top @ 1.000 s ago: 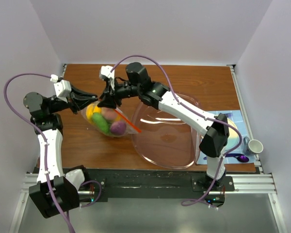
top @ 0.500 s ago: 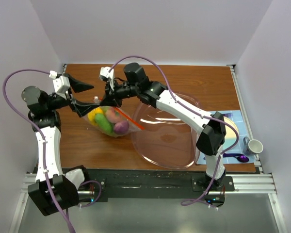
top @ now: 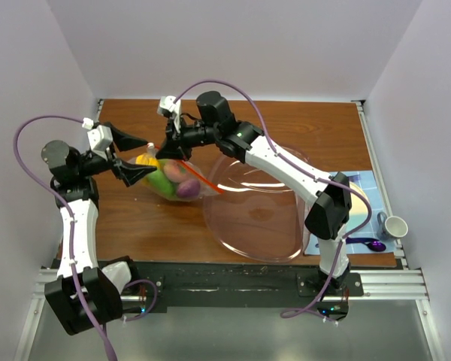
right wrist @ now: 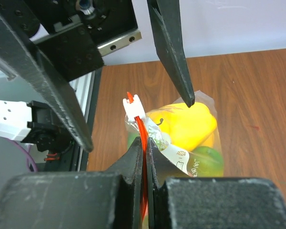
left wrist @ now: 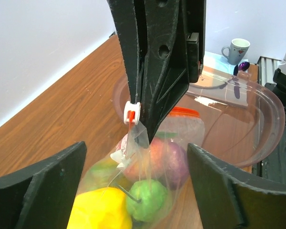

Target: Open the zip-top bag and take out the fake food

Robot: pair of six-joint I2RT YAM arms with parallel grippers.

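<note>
One small clear bag (top: 182, 183) is on the left half of a brown table (top: 301, 120), held up by its mouth. Its red zip strip (right wrist: 142, 143) is clamped between the tightly closed fingers of the right claw (top: 165, 150). Inside the bag is toy food (left wrist: 133, 200): yellow, green, pink and purple pieces. The left claw (top: 149, 158) is spread wide on either side of the bag's left end, gripping nothing. A large clear bowl (top: 286, 244) lies just right of the bag. A mug (top: 395, 226) stands at the far right edge.

Crinkly clear plastic zip-top bag (left wrist: 181, 131); wood-grain table (top: 158, 226)
</note>
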